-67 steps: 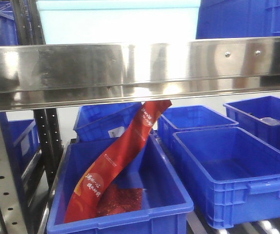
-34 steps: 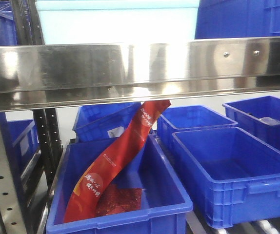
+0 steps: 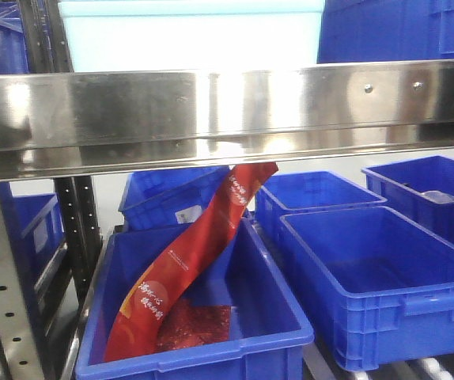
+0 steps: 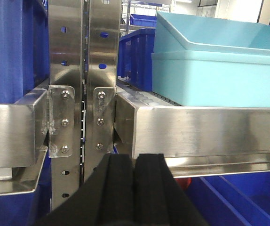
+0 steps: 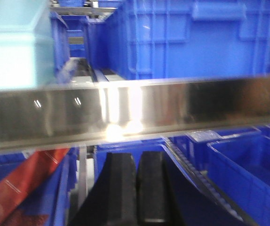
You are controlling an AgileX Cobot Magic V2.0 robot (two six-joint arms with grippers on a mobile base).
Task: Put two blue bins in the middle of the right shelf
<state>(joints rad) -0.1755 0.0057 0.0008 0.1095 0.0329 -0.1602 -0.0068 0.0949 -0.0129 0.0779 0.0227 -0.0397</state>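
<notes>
We see a steel shelf rail (image 3: 227, 111) running across the front view, with a pale cyan bin (image 3: 187, 32) on the shelf above it and blue bins behind that one at the upper right (image 3: 401, 28). Below the rail, two blue bins sit side by side on the lower level: the left bin (image 3: 195, 348) holds a long red packet (image 3: 187, 261) leaning from its front left corner up toward the rail, with a smaller red packet (image 3: 195, 324) flat on its floor; the right bin (image 3: 385, 277) just beside it shows nothing inside. More blue bins stand behind them (image 3: 314, 194).

Our left gripper (image 4: 134, 188) hangs in front of the rail's corner, by the perforated upright (image 4: 83, 70), its black fingers (image 4: 118, 183) pressed together on nothing. Our right gripper (image 5: 136, 188) sits below the rail, fingers (image 5: 151, 188) likewise closed and empty, with the red packet at lower left in its blurred view.
</notes>
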